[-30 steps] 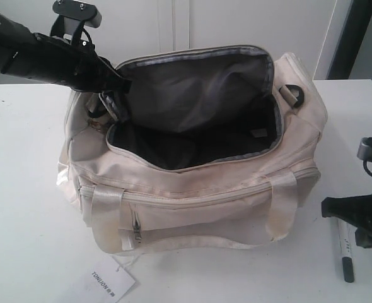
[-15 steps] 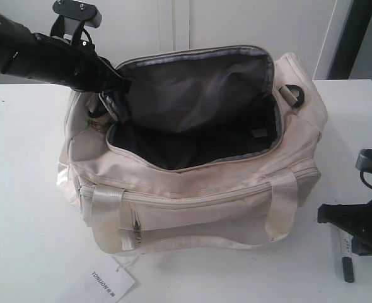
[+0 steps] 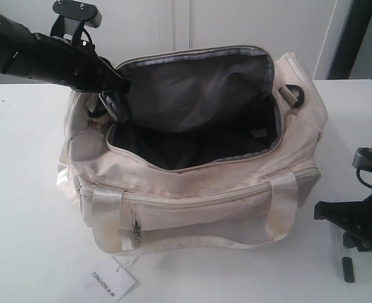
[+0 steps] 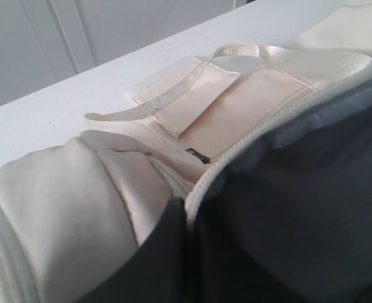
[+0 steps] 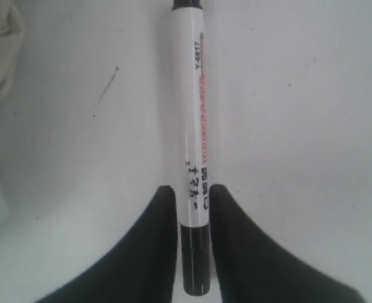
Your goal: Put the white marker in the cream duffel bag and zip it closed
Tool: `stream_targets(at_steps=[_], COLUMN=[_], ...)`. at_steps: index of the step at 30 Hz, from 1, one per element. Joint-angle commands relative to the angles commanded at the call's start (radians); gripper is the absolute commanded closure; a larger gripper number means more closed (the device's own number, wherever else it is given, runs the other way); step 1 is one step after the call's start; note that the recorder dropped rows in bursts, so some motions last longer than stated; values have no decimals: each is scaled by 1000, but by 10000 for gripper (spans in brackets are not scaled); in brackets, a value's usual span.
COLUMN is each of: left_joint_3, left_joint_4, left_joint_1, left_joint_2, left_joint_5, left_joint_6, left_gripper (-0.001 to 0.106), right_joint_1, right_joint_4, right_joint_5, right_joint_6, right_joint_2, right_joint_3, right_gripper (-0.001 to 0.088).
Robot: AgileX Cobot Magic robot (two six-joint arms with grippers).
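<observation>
The cream duffel bag (image 3: 205,196) lies on the white table with its top unzipped and its dark lining showing. At the left end of the opening my left gripper (image 3: 113,85) is shut on the bag's rim; the left wrist view shows the piped edge pinched in my left gripper (image 4: 187,211). Right of the bag the white marker (image 5: 195,113) lies flat on the table. My right gripper (image 5: 193,192) is open over its barrel just above the dark cap. In the exterior view my right gripper (image 3: 356,227) hides most of the white marker (image 3: 347,270).
A white paper tag (image 3: 110,282) lies on the table in front of the bag. A black strap ring (image 3: 291,93) sits at the bag's right end. The table's right edge is close to my right arm. White cabinet doors stand behind.
My right gripper has come down and shifted left over the marker, hiding more of it. The left gripper and the bag have not moved.
</observation>
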Motion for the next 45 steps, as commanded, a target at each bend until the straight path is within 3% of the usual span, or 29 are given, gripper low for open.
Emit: stream_targets(at_steps=[7, 35, 37, 42, 45], left_joint_3=[0, 0, 0, 0, 0], left_joint_4=[0, 0, 0, 0, 0], left_joint_1=[0, 0, 0, 0, 0], left_joint_2=[0, 0, 0, 0, 0], left_joint_5=[0, 0, 0, 0, 0], left_joint_6=[0, 0, 0, 0, 0], left_gripper=[1053, 1053, 1053, 1053, 1053], right_joint_1=[0, 0, 0, 0, 0], right_joint_4=[2, 4, 4, 4, 4], right_joint_5=[-34, -88, -88, -83, -83], right_joint_6=[0, 0, 0, -2, -2], right_joint_2=[40, 144, 144, 144, 132], right_joint_3=[0, 0, 0, 0, 0], right_gripper=[540, 544, 585, 855, 868])
